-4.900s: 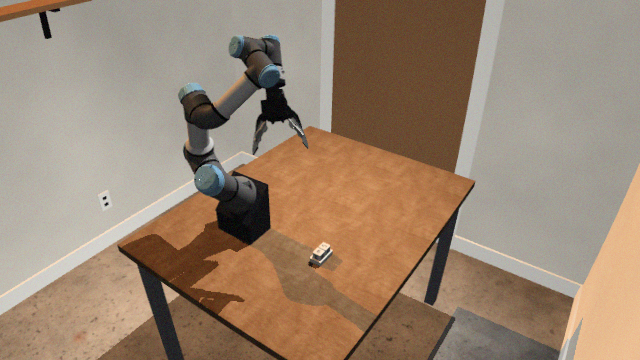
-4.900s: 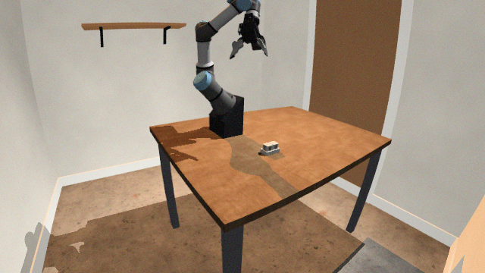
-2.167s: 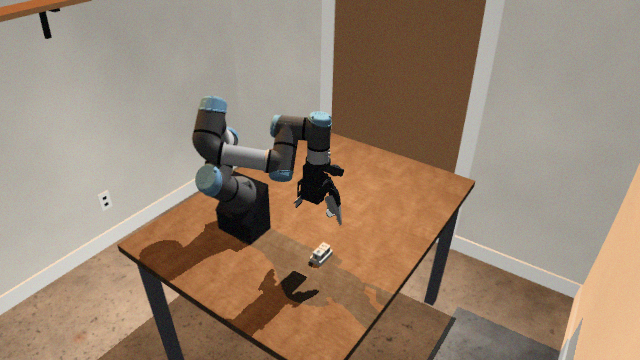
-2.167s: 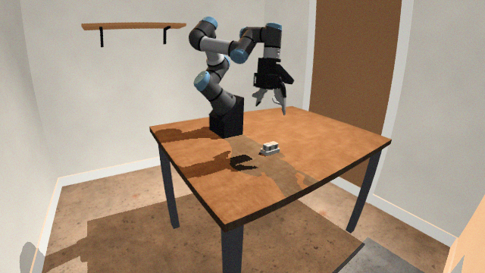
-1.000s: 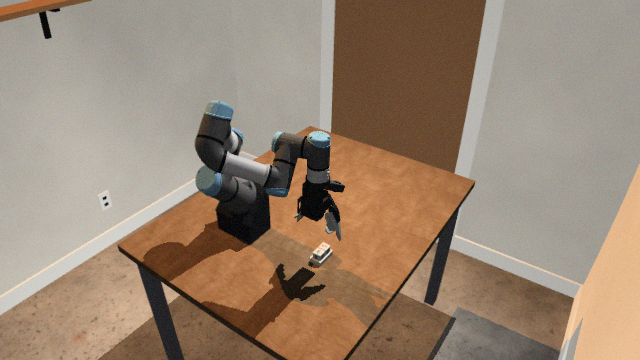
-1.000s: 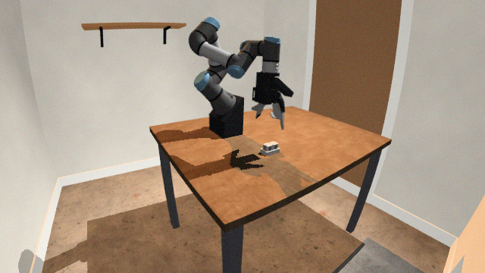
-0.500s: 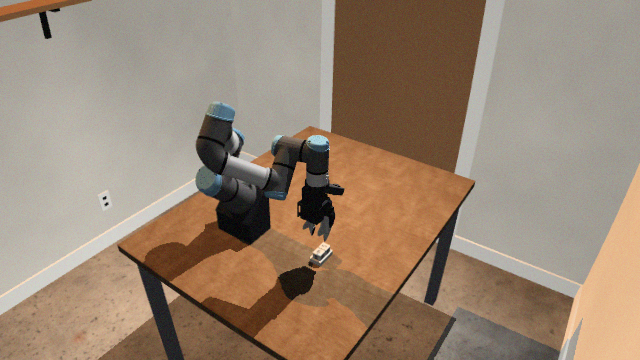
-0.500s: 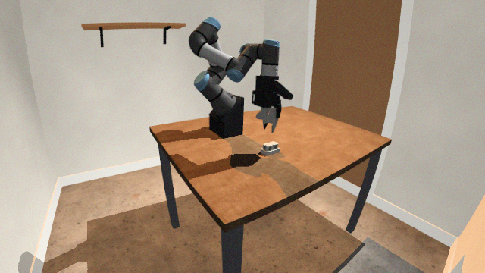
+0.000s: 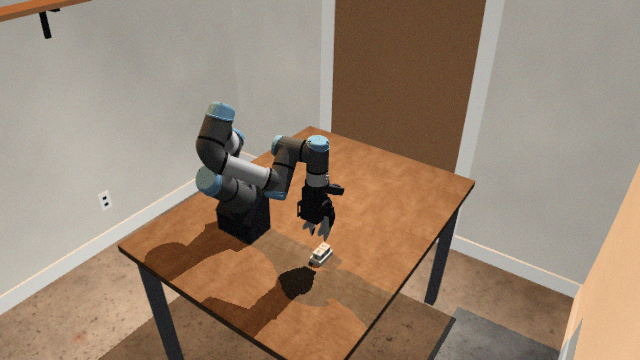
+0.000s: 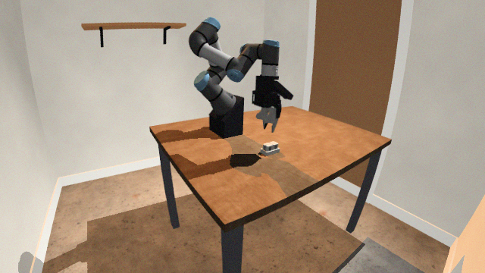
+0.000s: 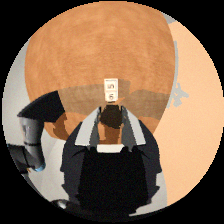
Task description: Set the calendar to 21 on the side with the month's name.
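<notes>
The calendar (image 9: 320, 254) is a small grey tray holding two white cubes side by side, both flat in the tray, near the middle of the wooden table. It also shows in the exterior view (image 10: 270, 148) and in the wrist view (image 11: 110, 90), where dark digits show on the cubes' top faces, too small to read surely. My gripper (image 9: 318, 229) hangs pointing down, above the calendar and a little toward the arm's base, well clear of it. Its fingers stand partly closed with a gap between them and hold nothing. It also shows in the exterior view (image 10: 269, 123).
The arm's dark base (image 9: 243, 220) stands at the table's back left. The gripper's dark shadow (image 9: 297, 281) lies on the table in front of the calendar. Table edges are far from the calendar on all sides.
</notes>
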Controlling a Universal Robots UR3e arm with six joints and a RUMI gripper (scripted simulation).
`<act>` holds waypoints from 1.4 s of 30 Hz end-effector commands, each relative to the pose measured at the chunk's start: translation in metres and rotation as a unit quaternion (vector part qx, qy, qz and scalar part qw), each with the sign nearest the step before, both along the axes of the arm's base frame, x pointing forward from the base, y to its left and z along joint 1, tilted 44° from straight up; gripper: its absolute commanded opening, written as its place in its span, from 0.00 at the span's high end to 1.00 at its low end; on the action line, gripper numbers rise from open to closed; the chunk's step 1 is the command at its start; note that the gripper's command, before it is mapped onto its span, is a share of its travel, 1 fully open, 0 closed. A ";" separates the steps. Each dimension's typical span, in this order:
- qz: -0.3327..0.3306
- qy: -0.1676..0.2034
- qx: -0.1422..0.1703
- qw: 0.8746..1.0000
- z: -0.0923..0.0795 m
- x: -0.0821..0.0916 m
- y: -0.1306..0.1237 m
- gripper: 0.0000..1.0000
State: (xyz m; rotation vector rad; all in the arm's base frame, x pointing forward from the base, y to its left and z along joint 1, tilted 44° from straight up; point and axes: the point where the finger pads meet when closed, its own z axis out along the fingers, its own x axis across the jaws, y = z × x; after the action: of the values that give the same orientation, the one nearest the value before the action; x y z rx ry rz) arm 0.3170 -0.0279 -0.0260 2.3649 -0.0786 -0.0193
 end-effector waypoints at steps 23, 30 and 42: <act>0.000 -0.001 0.000 1.000 -0.003 0.000 -0.003 0.72; 0.000 -0.001 0.000 1.000 -0.009 0.000 -0.008 0.72; 0.000 -0.001 0.000 1.000 -0.020 0.000 -0.019 0.72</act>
State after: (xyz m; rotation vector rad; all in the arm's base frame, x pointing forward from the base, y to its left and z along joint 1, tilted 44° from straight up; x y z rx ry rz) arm 0.3159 -0.0447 -0.0430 2.3645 -0.0794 -0.0206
